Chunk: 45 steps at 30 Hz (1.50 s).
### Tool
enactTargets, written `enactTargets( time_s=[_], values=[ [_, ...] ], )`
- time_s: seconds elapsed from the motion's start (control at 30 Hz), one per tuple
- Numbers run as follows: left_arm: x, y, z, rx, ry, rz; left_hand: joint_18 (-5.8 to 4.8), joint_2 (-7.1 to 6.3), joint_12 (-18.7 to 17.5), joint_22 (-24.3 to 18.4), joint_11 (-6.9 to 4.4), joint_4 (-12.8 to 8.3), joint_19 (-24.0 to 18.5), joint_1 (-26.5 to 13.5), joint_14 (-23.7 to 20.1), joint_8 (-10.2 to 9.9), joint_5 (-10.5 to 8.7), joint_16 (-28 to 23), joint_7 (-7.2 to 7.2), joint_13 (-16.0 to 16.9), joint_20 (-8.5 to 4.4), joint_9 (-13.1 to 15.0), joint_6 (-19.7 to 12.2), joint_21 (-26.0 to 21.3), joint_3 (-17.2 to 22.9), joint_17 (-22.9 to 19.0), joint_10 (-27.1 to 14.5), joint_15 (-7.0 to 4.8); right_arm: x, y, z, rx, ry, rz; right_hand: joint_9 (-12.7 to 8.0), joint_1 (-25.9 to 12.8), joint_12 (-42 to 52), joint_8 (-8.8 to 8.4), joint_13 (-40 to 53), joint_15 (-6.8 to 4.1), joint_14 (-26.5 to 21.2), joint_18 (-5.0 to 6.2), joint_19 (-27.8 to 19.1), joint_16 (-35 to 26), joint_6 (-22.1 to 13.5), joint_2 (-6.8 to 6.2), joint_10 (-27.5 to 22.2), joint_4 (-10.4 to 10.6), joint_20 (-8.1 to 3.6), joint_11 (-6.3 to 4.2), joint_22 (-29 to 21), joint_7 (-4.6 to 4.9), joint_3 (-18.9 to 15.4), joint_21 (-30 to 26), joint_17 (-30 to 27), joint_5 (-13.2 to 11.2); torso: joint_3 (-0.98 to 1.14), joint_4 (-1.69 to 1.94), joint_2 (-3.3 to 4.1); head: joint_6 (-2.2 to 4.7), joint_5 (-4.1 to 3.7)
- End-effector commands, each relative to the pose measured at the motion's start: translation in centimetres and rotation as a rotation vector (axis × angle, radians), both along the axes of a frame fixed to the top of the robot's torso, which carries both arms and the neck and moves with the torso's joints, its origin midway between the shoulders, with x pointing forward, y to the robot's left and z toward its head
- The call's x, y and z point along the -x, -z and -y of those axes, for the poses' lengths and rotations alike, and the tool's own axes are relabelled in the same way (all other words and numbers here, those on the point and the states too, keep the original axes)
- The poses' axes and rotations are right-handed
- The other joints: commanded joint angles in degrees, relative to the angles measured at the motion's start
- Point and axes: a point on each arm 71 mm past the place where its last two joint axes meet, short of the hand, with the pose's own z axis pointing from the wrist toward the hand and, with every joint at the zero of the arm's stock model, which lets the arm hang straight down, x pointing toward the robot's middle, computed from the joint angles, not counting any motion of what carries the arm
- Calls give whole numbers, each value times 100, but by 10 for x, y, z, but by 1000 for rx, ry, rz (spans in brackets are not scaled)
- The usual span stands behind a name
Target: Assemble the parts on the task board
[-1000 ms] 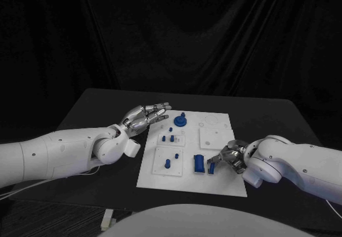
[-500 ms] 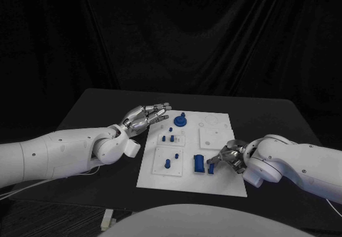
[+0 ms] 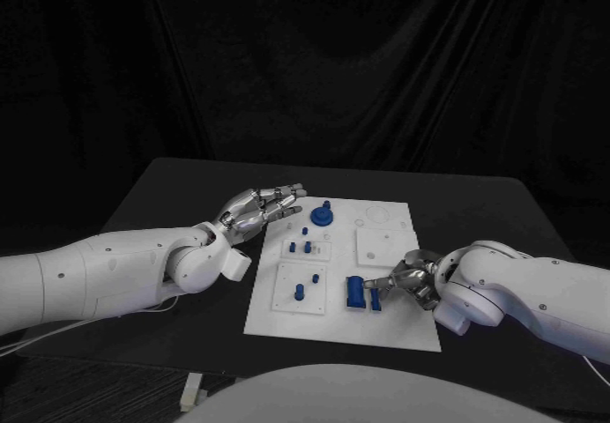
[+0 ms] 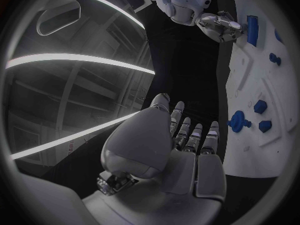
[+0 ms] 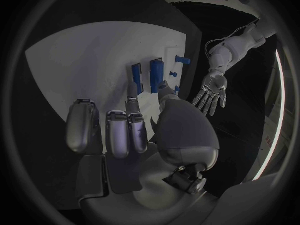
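Note:
The white task board [image 3: 382,330] lies mid-table. Two blue blocks [image 3: 356,293] [image 3: 377,296] lie side by side near its front right. My right hand [image 3: 409,280] reaches in from the right, its fingertips [image 5: 132,89] at the blocks' ends [image 5: 136,76] [image 5: 155,71], thumb and finger apart with nothing between them. My left hand [image 3: 261,207] hovers open, fingers spread, over the board's far left corner, beside a blue round knob [image 3: 323,214]. Small blue pegs [image 3: 300,248] [image 3: 307,285] stand in the board's left half.
The black table [image 3: 190,189] extends on all sides of the board. In the left wrist view the knob [image 4: 238,121] and pegs [image 4: 260,106] sit on the board [image 4: 247,155], with my right hand [image 4: 220,26] beyond. A black curtain backs the scene.
My right hand has edged slightly left toward the blocks, and more of the right block's top now shows by its fingertips. The left hand has stayed still.

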Motion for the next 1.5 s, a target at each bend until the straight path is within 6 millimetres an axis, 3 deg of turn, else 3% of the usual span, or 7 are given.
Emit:
enactTargets(
  time_s=[0.03, 0.3, 0.8, 0.97, 1.17, 1.37, 1.5],
  values=[
    [1, -1, 2, 16, 12, 3, -106, -2, 35, -2, 48, -2, 28, 69, 0, 40, 27, 37, 21, 7, 6, 7, 30, 19, 39, 6, 13, -13, 1, 0, 2, 13, 8, 12, 10, -30, 20, 45, 1510, 28, 469, 95, -19, -10, -65, -87, 595, 186, 38, 21, 1024, 6, -126, -36, 853, -19, -1, -1, -1, -1, 6],
    [2, -2, 0, 20, 3, 13, -110, -3, 42, 20, 46, -12, 44, 84, 15, 49, 36, 69, 21, 8, 6, 9, 47, 27, 51, 12, 16, -1, -1, -14, 16, -53, 97, 167, 76, -687, 20, 178, 1510, 29, 513, 80, 14, 103, -134, -132, 595, 885, 41, 25, 1049, 1, -977, 45, 1065, 1, 0, 1, 2, -1, 19],
    [2, -6, -2, 36, -19, 54, -113, -14, 164, 73, 67, -19, 95, 112, 69, 97, 61, 140, 31, 21, -4, 18, 144, 51, 89, 22, 80, -35, 7, -47, 28, -256, -3, 533, -486, -1698, 20, -181, 1510, 186, 547, -49, 231, 208, -580, 1381, 595, 858, 175, 200, 1218, 198, -1452, 691, 1235, -14, 2, 3, 2, -1, 17],
    [4, -9, -1, 17, -21, 115, 1, -3, 323, 88, 54, 153, 119, -84, 77, 164, 272, 144, 10, 31, -50, 23, 283, 63, 52, 19, 208, -133, 9, -59, 34, -381, -12, 693, -789, -1404, -1374, -283, 68, 238, -642, 529, -1390, -1737, -496, 1546, -531, 836, 267, 247, 217, 228, -1775, -2243, -1793, 25, 0, 1, -3, -1, 19],
    [7, -14, 0, -10, -36, 184, 199, 128, 314, -129, -98, 174, -51, -958, -16, 164, 53, 0, -114, 24, -228, 1, 253, -15, -282, -4, 295, -355, 13, -74, 46, -661, 48, 779, -1303, -631, -6875, -804, -3979, 1545, -4733, 262, -4596, -6740, -1197, 1155, -5187, 834, 1067, 1376, -2236, 120, -1870, -6466, -5483, 21, 3, 6, 3, -1, -18],
    [7, -16, 1, -35, -63, 215, 187, 96, -52, -480, -378, 166, -283, -1440, -196, -80, 176, -394, -352, -4, -438, -45, -294, -117, -502, -66, 136, -689, 11, -78, 59, -792, 83, 792, -2160, -647, -8495, -1062, -6203, 707, -8326, 150, -8381, -8644, -3933, 102, -7896, 873, 983, -214, -7432, -1246, -817, -7400, -7404, 46, 3, 1, -1, -1, -121],
    [6, -15, 4, -41, -61, 215, 186, 106, -171, -513, -445, 160, -302, -1363, -212, -185, 509, -478, -411, -13, -472, -56, -426, -119, -410, -79, 64, -727, 10, -76, 66, -813, 95, 802, -2296, -528, -8595, -1126, -6620, 589, -8399, 200, -8383, -8677, -4222, 60, -8135, 893, 867, -465, -7493, -1338, -764, -7406, -7490, 12, 14, 0, -18, -1, -210]
  ],
)
